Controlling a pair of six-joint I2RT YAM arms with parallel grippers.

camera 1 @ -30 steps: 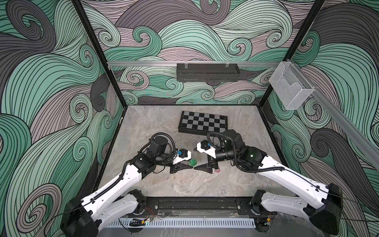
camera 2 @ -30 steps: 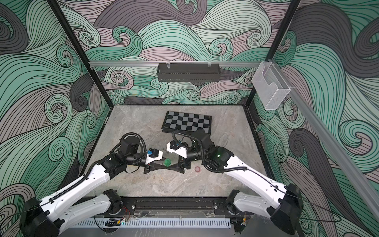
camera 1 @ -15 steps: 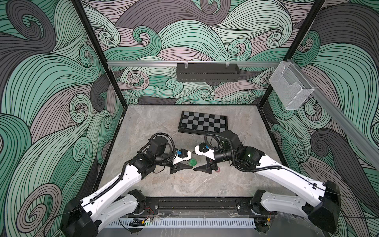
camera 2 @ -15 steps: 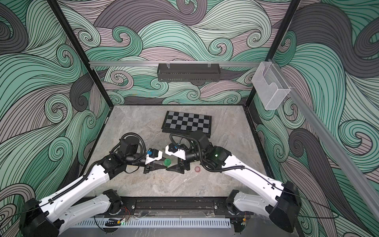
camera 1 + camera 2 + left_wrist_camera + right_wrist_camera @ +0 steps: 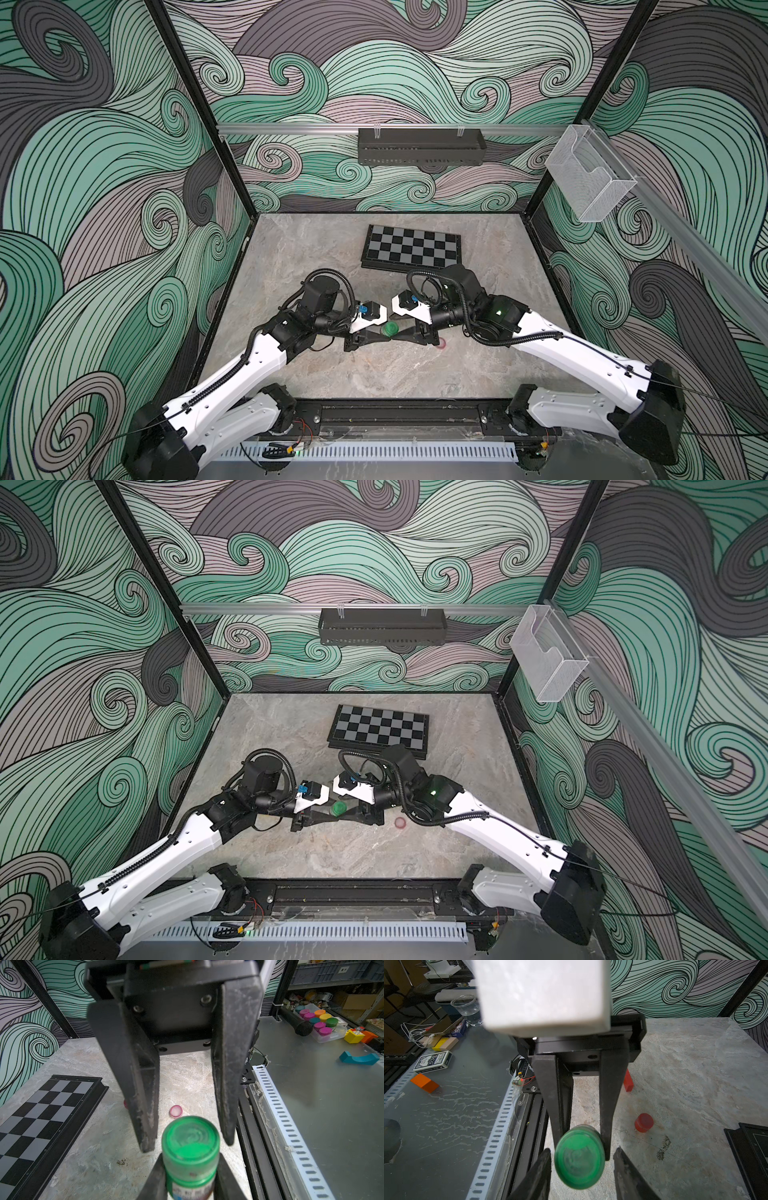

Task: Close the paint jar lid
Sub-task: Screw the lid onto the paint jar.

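Observation:
A small paint jar with a green lid (image 5: 390,329) (image 5: 337,808) sits between the two grippers near the table's middle. My left gripper (image 5: 190,1169) is shut on the jar's body just below the lid (image 5: 190,1142). My right gripper (image 5: 582,1159) reaches in from the opposite side. Its fingers (image 5: 542,1167) stand on either side of the green lid (image 5: 579,1157), with a narrow gap at each side. In both top views the fingertips of the two grippers (image 5: 384,337) (image 5: 398,335) meet at the jar.
A loose pink lid (image 5: 442,343) (image 5: 400,822) (image 5: 176,1111) lies on the table right of the jar. A small red jar (image 5: 643,1122) and a red block (image 5: 628,1084) lie nearby. A folded chessboard (image 5: 411,251) (image 5: 380,729) lies behind the grippers.
My right gripper has moved down a little and its jaws have narrowed around the green lid. The left arm and the jar have held still.

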